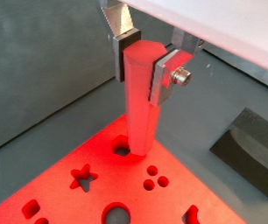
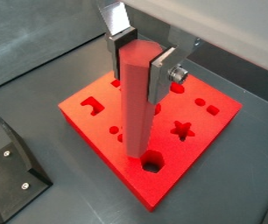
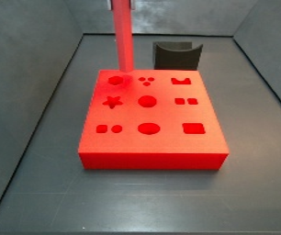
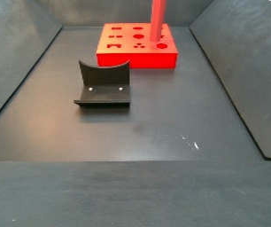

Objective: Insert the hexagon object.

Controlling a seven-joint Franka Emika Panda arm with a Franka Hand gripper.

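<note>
My gripper (image 1: 144,74) is shut on the top of the hexagon object (image 1: 143,101), a long pink rod held upright; both wrist views show this (image 2: 139,70). The rod (image 2: 134,105) hangs over the red block (image 2: 201,131), a flat slab with shaped holes. Its lower end is close above the block's corner, right beside the hexagonal hole (image 2: 153,161), which still shows dark and open (image 1: 121,150). In both side views the rod (image 3: 121,37) (image 4: 158,19) stands over the block (image 3: 168,147) (image 4: 138,59), and the gripper itself is out of frame but for its fingertips at the top edge of one.
The dark fixture (image 4: 103,84) stands on the floor apart from the block and shows in the other views (image 3: 174,55) (image 2: 10,175) (image 1: 256,144). Grey walls enclose the dark floor.
</note>
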